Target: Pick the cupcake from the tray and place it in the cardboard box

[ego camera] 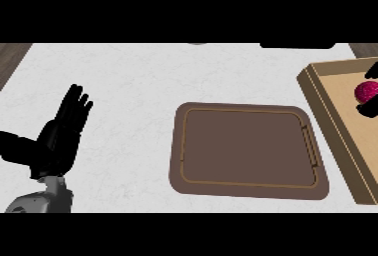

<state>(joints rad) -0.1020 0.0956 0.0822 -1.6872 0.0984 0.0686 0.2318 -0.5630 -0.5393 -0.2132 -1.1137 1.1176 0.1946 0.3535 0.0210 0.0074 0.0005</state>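
the cupcake (367, 91) is seen inside the box (334, 107) at the right edge, with the right hand (371, 107) partly shown against it; whether its fingers are closed on it cannot be told. the tray (249, 150) lies on the tabletop (148, 80). the left hand (59, 135) is held open at the left, fingers straight.

A white, faintly marbled counter (148, 90) fills most of the scene. Dark wood-grain flooring (11, 57) shows past its far left corner, and again at the far right. A dark object (295, 45) sits at the counter's far edge, cut off from view.
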